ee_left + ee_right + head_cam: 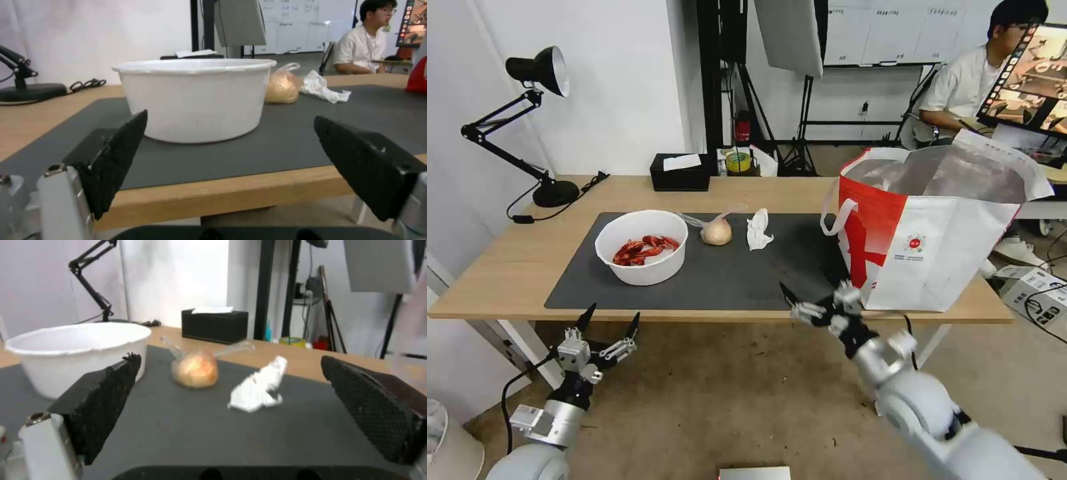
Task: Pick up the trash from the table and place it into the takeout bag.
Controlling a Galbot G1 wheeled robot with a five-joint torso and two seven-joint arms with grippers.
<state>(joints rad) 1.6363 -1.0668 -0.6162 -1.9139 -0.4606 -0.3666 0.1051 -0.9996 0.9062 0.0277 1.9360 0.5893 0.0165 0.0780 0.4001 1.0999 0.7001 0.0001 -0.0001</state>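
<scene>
Three bits of trash: all sitting on the dark mat [727, 273] of the table [507, 267]
Bowl: white bowl of crayfish shells [641, 247], on the robot's left part of the mat
Bagged lump: clear bag with beige lump [716, 230], just beside the bowl
Tissue: crumpled tissue [758, 230], right next to the lump bag
Takeout bag: takeout bag [934, 233] stands open at the table's right end
Left gripper: left gripper [608, 325] below the near table edge in front of the bowl, fingers spread, holding nothing
Right gripper: right gripper [817, 300] at the near edge by the takeout bag, fingers wide apart, empty
Background stuff: desk lamp [537, 120] and black tissue box [680, 172] at the far side
</scene>
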